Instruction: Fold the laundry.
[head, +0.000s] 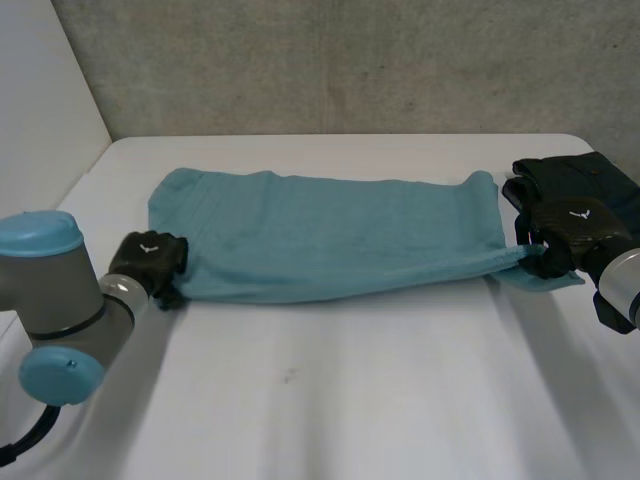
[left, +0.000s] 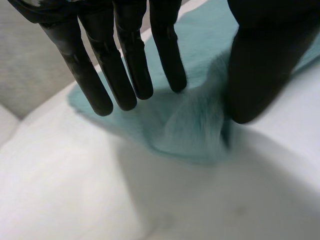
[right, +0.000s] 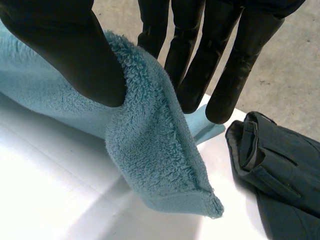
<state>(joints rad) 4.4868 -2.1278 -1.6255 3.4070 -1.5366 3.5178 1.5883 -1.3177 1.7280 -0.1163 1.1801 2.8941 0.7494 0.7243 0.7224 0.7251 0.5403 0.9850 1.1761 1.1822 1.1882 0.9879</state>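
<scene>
I see a teal towel (head: 330, 235) lying lengthwise across the far half of the white table (head: 350, 400), reaching from near the left edge towards the right edge. It looks doubled over, with its long near edge running roughly parallel to the table's front edge.

My left hand (head: 150, 258) sits at the towel's near-left corner, close to the table's left edge. In the left wrist view, that hand (left: 125, 60) has its fingers (left: 102, 85) straight and side by side, their tips over the towel (left: 192, 130). The thumb (left: 260, 65) stands well apart from them and presses down into the pile. The cloth bunches up in a soft ridge between thumb and fingers, and they hold it.

My right hand (head: 572, 228) is at the towel's near-right corner, by the table's right edge, and the cloth draws to a narrow taut point there. In the right wrist view, this hand (right: 65, 45) pinches the towel (right: 155, 150). The thumb is on one face and the straight fingers (right: 235, 65) are behind the other. The fold hangs between them, with its hemmed corner drooping to the tabletop (right: 50, 190).

A dark garment (head: 575, 175) lies crumpled near the far-right corner, just beyond my right hand. I see it (right: 280, 175) again in the right wrist view, beside the fingertips and apart from the towel.
</scene>
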